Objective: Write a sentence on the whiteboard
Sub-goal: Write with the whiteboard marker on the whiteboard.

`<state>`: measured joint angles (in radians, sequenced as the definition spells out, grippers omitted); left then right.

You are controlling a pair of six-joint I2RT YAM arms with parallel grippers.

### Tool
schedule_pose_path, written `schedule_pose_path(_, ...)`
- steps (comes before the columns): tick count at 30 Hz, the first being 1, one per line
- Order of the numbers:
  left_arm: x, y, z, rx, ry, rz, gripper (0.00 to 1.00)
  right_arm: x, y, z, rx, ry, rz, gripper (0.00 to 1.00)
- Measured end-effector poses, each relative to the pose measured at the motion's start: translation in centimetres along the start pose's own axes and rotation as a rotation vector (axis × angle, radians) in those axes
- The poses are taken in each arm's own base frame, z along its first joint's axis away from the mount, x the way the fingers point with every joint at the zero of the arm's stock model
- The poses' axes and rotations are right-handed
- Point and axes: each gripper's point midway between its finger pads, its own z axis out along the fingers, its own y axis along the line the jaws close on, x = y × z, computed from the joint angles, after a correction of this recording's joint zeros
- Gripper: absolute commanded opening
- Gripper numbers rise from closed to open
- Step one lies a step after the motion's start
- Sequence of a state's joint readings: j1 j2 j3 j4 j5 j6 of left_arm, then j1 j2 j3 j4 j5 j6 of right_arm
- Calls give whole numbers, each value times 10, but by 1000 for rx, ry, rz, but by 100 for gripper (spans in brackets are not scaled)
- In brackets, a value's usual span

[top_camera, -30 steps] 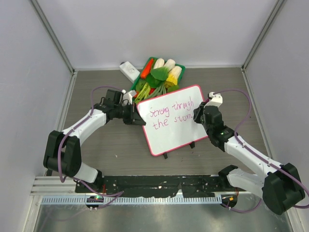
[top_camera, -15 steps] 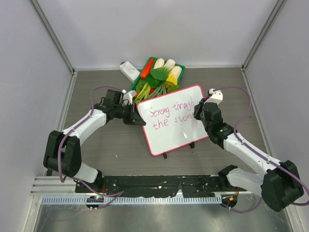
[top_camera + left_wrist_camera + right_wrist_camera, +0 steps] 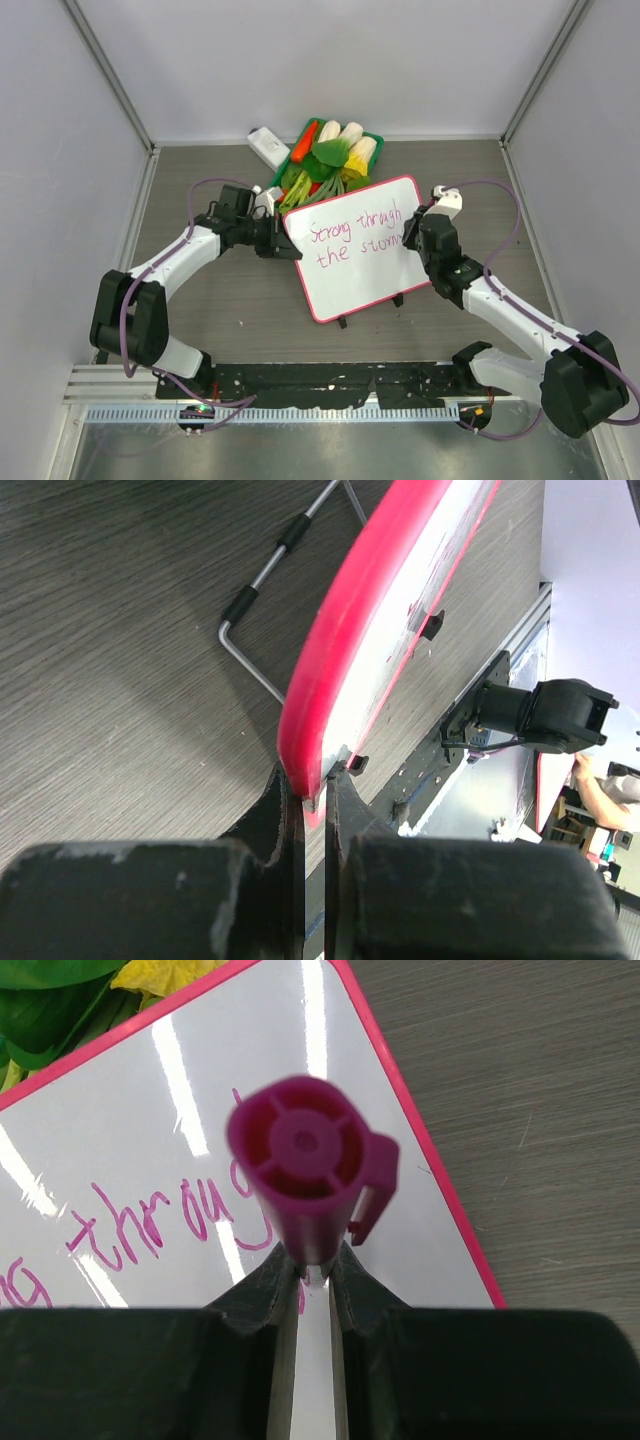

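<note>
The whiteboard (image 3: 365, 268), white with a pink-red rim, stands tilted on a wire stand at the table's middle. The sentence (image 3: 350, 232) in magenta reads "Strong through the storm" in two lines; part of it shows in the right wrist view (image 3: 130, 1230). My left gripper (image 3: 283, 240) is shut on the whiteboard's left rim (image 3: 330, 680), its jaws pinching the edge. My right gripper (image 3: 412, 238) is shut on a magenta marker (image 3: 305, 1175) and holds it at the board's right side, at the end of "storm". The marker's tip is hidden.
A green basket (image 3: 330, 155) of toy vegetables stands right behind the whiteboard. A small white block (image 3: 267, 146) lies to its left. The wire stand's legs (image 3: 265, 580) rest on the grey table. Walls close in left, right and back.
My right gripper with the marker shifted slightly right and up near the end of "storm". The left arm and the whiteboard have not moved.
</note>
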<state>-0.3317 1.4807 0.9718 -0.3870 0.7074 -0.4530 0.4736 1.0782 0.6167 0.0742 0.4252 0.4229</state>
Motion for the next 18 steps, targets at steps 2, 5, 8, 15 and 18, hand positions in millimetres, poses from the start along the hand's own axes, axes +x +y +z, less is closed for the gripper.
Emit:
schedule_pose_path(2, 0, 0, 0, 0, 0, -2, 0, 4, -2, -1, 2, 5, 0, 2)
schedule_pose_path(5, 0, 0, 0, 0, 0, -3, 0, 8, -4, -4, -2, 14, 0, 2)
schedule_pose_path(8, 0, 0, 0, 0, 0, -3, 0, 10, -6, -6, -4, 16, 3, 1)
schedule_pose_path(15, 1, 1, 0, -1, 1, -3, 0, 12, -9, -11, -3, 25, 5, 2)
schedule_pose_path(18, 1, 1, 0, -1, 3, 0, 0, 10, -10, -14, -2, 25, 6, 1)
